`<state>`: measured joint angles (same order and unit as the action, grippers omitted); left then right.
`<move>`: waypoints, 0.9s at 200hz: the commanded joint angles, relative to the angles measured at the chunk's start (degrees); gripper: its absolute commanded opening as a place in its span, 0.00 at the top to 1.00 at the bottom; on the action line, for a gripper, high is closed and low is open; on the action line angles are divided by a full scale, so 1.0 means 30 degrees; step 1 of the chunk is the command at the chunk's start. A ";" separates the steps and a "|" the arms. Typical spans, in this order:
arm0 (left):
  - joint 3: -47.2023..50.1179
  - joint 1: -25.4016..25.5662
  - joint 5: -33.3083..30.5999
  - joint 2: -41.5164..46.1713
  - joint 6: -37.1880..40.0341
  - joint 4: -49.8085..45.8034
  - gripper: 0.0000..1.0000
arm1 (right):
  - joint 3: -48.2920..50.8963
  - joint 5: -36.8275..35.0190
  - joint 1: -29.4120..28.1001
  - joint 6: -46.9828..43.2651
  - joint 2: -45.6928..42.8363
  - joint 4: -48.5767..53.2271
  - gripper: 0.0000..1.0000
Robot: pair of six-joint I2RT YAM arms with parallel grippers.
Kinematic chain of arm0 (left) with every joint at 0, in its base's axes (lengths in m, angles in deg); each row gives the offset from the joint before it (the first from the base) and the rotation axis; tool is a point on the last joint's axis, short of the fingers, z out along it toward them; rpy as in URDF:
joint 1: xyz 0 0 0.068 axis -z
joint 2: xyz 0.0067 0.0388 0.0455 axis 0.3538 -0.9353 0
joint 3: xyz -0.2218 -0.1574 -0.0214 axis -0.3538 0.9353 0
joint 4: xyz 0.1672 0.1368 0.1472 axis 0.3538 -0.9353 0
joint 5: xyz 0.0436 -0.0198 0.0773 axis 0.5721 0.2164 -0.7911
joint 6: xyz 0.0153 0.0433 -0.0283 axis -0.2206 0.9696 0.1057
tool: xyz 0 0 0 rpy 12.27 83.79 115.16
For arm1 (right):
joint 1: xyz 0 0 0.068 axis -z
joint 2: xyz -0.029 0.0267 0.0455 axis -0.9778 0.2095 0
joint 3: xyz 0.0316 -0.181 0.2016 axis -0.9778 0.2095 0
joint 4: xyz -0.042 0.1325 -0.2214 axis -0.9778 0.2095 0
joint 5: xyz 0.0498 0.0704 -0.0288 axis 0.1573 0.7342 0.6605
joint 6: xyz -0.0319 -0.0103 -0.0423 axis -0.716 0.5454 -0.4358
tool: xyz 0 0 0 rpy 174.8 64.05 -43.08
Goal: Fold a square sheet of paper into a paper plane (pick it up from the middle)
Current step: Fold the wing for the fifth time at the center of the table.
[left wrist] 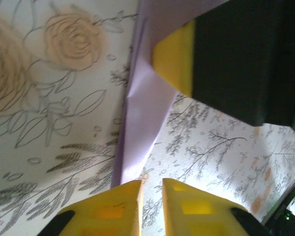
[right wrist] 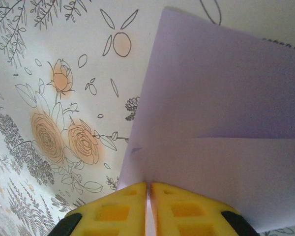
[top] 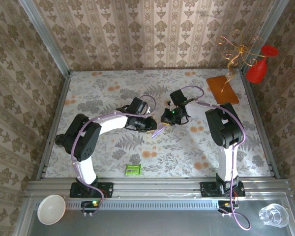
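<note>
Purple paper sits mid-frame in the top view. It is one piece, mostly hidden under two grippers, the left gripper and the right gripper. One green packet lies low down and one orange board lies upper right.

Left wrist view: the paper runs down the middle to the left gripper. Its fingers are nearly together, and I cannot tell if they pinch it.

Right wrist view: the right gripper is closing on the folded paper, which is cut off at the right edge.

No text, label, brand or number is readable anywhere; the small green packet shows no legible lettering.
</note>
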<state>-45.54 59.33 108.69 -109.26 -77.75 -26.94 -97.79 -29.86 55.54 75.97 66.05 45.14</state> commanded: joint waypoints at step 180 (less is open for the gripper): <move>-0.1070 0.0024 0.1784 -0.3686 0.0936 -0.0979 0.99 | -0.0167 -0.1472 0.0250 -0.0737 0.1688 0.2619 0.91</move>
<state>-51.79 59.64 114.37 -120.08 -77.36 -25.85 -98.54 -28.98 55.95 75.47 66.58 46.34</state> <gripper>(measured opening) 0.067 0.102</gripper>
